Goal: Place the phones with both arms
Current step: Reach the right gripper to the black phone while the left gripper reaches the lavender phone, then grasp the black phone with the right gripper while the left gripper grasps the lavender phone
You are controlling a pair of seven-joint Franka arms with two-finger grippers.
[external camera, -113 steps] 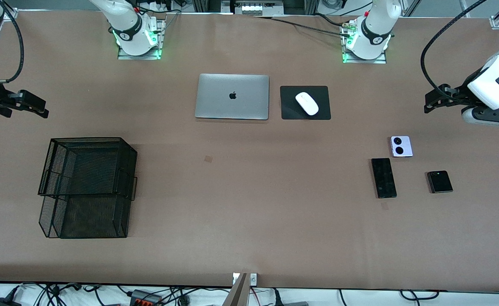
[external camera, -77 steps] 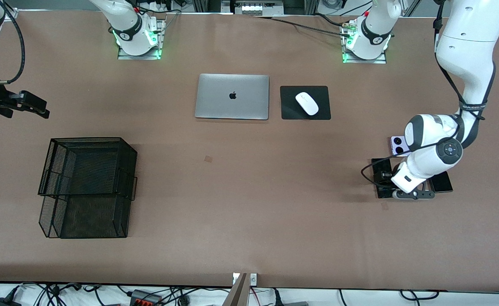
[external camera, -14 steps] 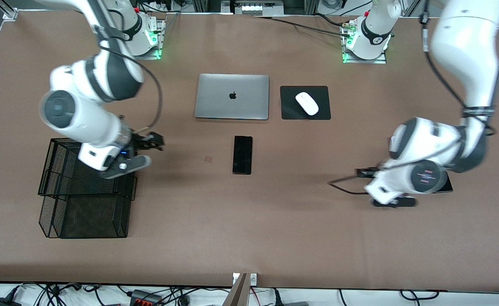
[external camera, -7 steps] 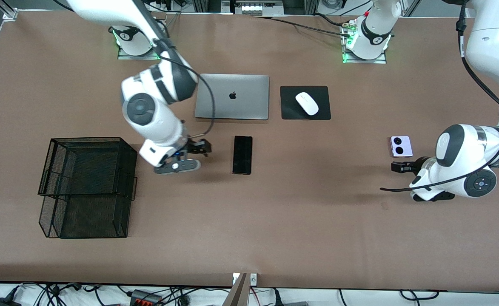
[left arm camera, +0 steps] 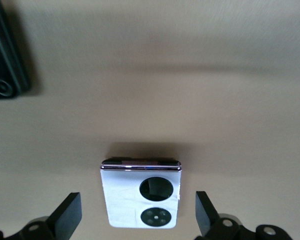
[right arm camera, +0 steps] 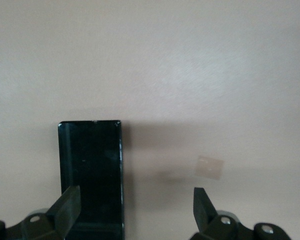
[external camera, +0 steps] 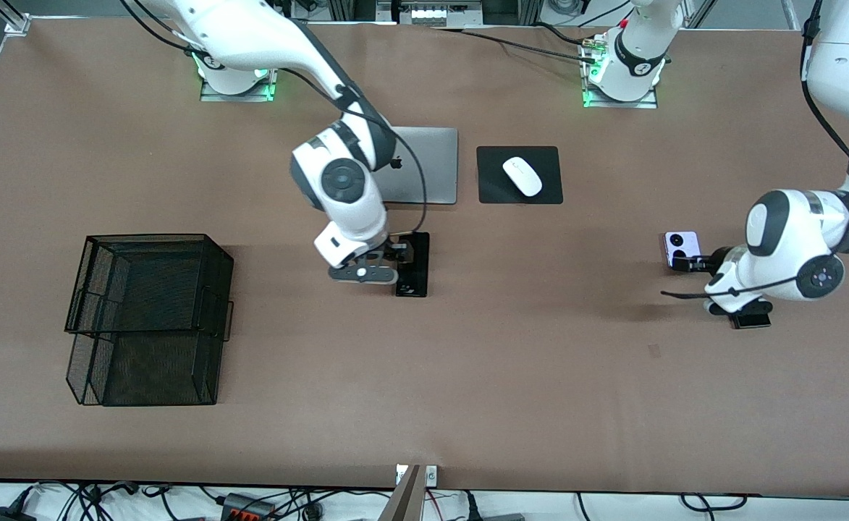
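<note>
Front view shows the right gripper (external camera: 395, 255) spread wide over the long black phone (external camera: 415, 271), mid-table. The left gripper (external camera: 693, 263), also released, hovers over the lilac-white phone (external camera: 677, 244) toward the left arm's end.

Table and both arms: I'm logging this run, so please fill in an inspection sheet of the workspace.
Surface: brown table, one small tape mark.
Job's things: long black phone lies flat, nearer the camera than the laptop. The lilac-white phone and the small black phone, mostly hidden under the left arm, lie toward the left arm's end.
Clutter: mouse on a black pad; stacked mesh trays toward the right arm's end.
Grippers: right hand open over the long black phone; left hand open, straddling the lilac-white phone.
Cables: black cable loop on the left arm.
Surroundings: loose cables off the table edge.
</note>
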